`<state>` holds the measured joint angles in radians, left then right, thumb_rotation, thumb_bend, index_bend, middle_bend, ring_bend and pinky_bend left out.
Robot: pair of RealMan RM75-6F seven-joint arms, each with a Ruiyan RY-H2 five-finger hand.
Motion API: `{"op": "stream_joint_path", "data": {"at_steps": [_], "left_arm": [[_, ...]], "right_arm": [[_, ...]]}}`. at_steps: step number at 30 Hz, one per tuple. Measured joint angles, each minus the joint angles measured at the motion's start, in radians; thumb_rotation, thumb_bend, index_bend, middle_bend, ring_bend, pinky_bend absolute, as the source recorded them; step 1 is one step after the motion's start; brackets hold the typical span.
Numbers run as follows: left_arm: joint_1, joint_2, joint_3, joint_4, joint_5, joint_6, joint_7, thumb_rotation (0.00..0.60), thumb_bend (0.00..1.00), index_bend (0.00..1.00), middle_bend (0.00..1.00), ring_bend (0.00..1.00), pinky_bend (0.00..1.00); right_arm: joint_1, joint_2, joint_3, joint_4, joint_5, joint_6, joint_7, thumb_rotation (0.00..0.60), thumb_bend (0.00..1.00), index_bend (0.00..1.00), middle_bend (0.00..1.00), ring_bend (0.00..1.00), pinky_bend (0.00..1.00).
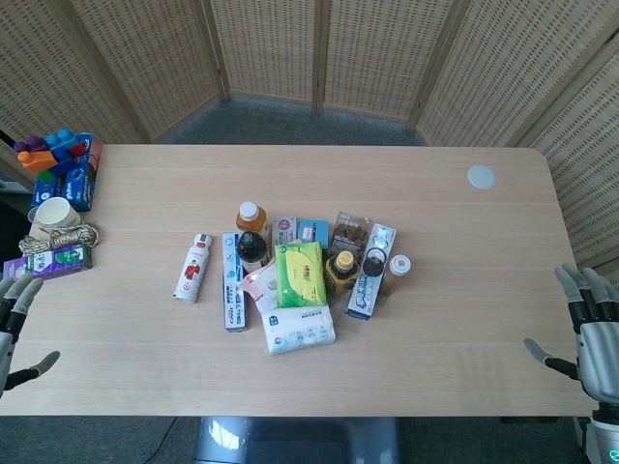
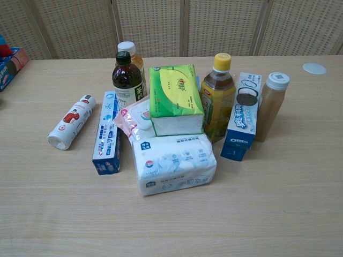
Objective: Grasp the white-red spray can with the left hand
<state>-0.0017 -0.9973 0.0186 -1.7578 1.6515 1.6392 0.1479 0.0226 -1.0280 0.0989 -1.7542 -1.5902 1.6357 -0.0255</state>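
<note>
The white-red spray can lies on its side on the wooden table, at the left end of a cluster of groceries; in the chest view the spray can points its base toward the camera. My left hand hovers at the table's front left corner, well left of the can, fingers spread and holding nothing. My right hand hangs at the front right edge, also spread and empty. Neither hand shows in the chest view.
Right of the can lie a blue toothpaste box, a dark bottle, tissue packs, a green pack, a tea bottle, an Oreo box and a brown jar. A cup, rope and toy blocks sit far left.
</note>
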Motion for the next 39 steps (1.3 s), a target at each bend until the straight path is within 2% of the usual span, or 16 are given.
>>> {"op": "stream_joint_path", "data": {"at_steps": [11,20,24,29,39], "left_arm": [[-0.026,-0.007,-0.004,0.025,-0.008,-0.059,0.015,0.600,0.00,0.00,0.00,0.00,0.00],[-0.179,-0.007,-0.044,0.144,0.007,-0.248,0.075,0.600,0.00,0.00,0.00,0.00,0.00],[-0.270,-0.026,-0.062,0.236,0.043,-0.329,0.126,0.600,0.00,0.00,0.00,0.00,0.00],[-0.359,-0.070,-0.058,0.369,0.110,-0.403,0.142,0.600,0.00,0.00,0.00,0.00,0.00],[-0.537,-0.218,0.023,0.678,0.303,-0.500,0.105,0.600,0.00,0.00,0.00,0.00,0.00]], "right_arm": [[-0.002,0.004,0.000,-0.004,0.000,0.005,0.009,0.600,0.00,0.00,0.00,0.00,0.00],[-0.003,0.005,0.000,-0.008,-0.001,0.005,0.007,0.600,0.00,0.00,0.00,0.00,0.00],[-0.004,0.005,-0.001,-0.008,0.001,0.005,0.006,0.600,0.00,0.00,0.00,0.00,0.00],[-0.005,0.007,0.002,-0.007,0.006,0.006,0.013,0.600,0.00,0.00,0.00,0.00,0.00],[-0.006,0.010,0.002,-0.009,0.004,0.007,0.018,0.600,0.00,0.00,0.00,0.00,0.00]]}}
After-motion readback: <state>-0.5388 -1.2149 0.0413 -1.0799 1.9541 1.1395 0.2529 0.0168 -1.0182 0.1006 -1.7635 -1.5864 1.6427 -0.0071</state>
